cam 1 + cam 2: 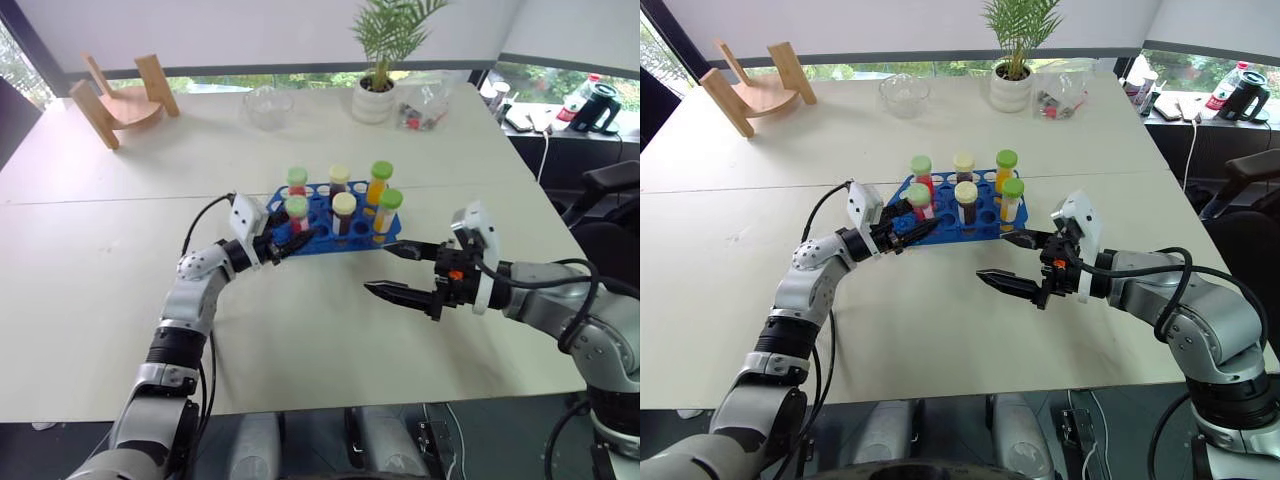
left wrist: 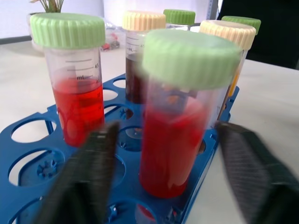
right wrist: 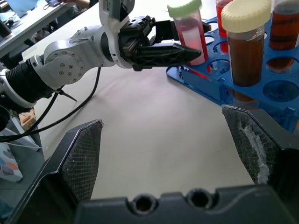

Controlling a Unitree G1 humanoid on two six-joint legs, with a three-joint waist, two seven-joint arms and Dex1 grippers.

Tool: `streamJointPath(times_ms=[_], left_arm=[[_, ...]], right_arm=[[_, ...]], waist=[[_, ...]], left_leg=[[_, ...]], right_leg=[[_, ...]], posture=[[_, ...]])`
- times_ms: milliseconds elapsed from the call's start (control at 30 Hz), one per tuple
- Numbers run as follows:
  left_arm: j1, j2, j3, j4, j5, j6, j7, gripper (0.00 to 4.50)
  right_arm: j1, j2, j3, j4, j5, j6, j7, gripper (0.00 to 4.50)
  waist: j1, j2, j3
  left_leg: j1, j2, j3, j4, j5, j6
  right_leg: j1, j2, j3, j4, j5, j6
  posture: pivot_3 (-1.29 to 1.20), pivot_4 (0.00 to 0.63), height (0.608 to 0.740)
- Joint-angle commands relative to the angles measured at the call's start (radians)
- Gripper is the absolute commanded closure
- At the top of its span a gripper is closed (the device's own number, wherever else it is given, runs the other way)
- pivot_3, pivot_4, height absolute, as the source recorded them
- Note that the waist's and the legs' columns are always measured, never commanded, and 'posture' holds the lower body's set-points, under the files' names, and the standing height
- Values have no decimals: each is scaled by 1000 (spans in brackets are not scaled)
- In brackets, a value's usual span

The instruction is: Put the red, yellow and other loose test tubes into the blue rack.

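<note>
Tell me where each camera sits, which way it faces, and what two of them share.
Head stereo pair: looks forward and down at the blue rack on the table; both arms show.
Left wrist: looks along the open left claw at a red tube standing in the rack.
Right wrist: looks along the open right claw toward the left claw.
Both wrist views share that red tube.
</note>
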Motion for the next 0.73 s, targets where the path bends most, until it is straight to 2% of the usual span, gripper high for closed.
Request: streamJointPath(times_ms=[33,167,233,333,467,733], left_arm=[[42,96,56,-169,-43,121,13,24],[206,294,98,-387,-115,306,-72,24],[314,392,125,-454,-125,347,-114,24],[459,480,158,-532,-130,367,-140,24],[523,490,181,-568,-146,396,-115,24],[512,457,180,-553,-165,428,-64,24]], right_arm=[[39,-20,-30,-38,6,-9,14,0],[148,-70,-56,-48,-37,-49,56,0],[202,-102,-53,-27,-89,-87,81,0],[244,-122,-48,25,-156,-145,101,0],[211,-104,-42,92,-195,-185,105,0],[190,-108,-30,142,-247,-219,144,0]], waist=[[-3,0,0],[-7,1,0],[-6,1,0],[-4,1,0],[8,1,0],[-1,1,0]], left_leg=[[0,0,0,0,0,0],[0,2,0,-2,-2,3],[0,2,0,-4,-2,3],[1,2,2,-6,-2,3],[1,1,3,-5,-1,2],[1,1,3,-5,-1,2]], right_leg=[[0,0,0,0,0,0],[-1,1,1,-1,-1,-1],[-2,1,1,-3,-1,-1],[-2,0,1,-4,-1,-1],[-1,-1,1,-6,-2,-3],[-1,0,2,-5,-1,-1]], posture=[[0,150,740],[0,150,740],[0,150,740],[0,150,740],[0,150,740],[0,150,740]])
